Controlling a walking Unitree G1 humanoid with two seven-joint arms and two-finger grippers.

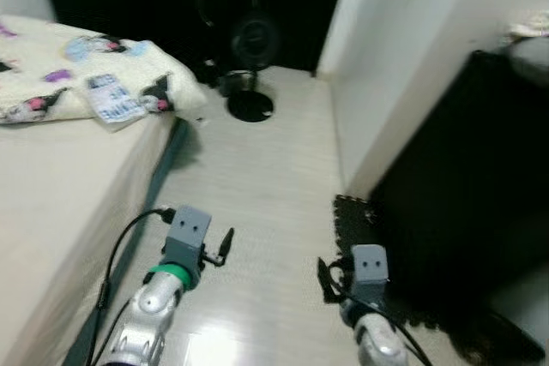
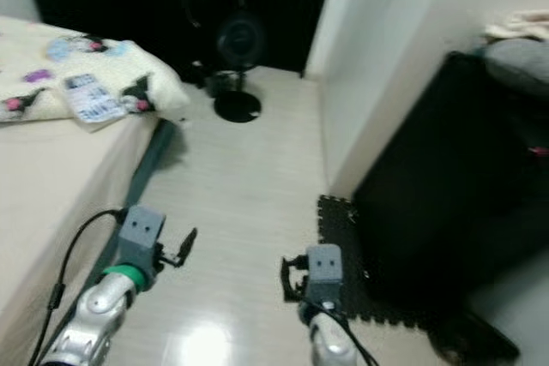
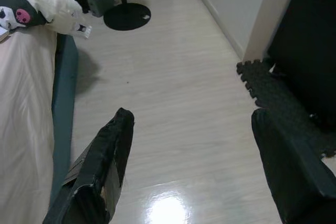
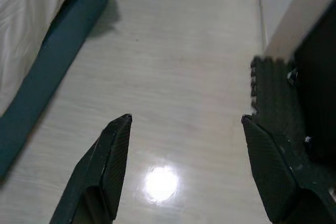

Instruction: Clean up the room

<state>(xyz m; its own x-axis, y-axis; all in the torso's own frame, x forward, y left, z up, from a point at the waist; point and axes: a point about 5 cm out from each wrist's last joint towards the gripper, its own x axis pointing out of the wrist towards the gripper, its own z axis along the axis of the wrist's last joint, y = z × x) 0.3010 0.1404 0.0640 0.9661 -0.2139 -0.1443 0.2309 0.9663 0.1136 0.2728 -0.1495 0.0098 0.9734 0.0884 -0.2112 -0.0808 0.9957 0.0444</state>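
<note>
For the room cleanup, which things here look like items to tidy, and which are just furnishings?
To tidy, probably:
- blanket bunched on the bed
- small packet on the blanket

Just furnishings:
- fan
- foam mat
- dark cabinet

Left gripper and right gripper are open, holding nothing.

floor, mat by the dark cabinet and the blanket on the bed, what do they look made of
Floor: pale wood-look planks, probably laminate or vinyl, glossy, since a lamp glare shows on it.
Mat: dark foam, likely; its edge has interlocking puzzle teeth and a matte, pebbled face.
Blanket: soft fleece-like cloth, cream with printed cartoon figures, lying in loose folds.
</note>
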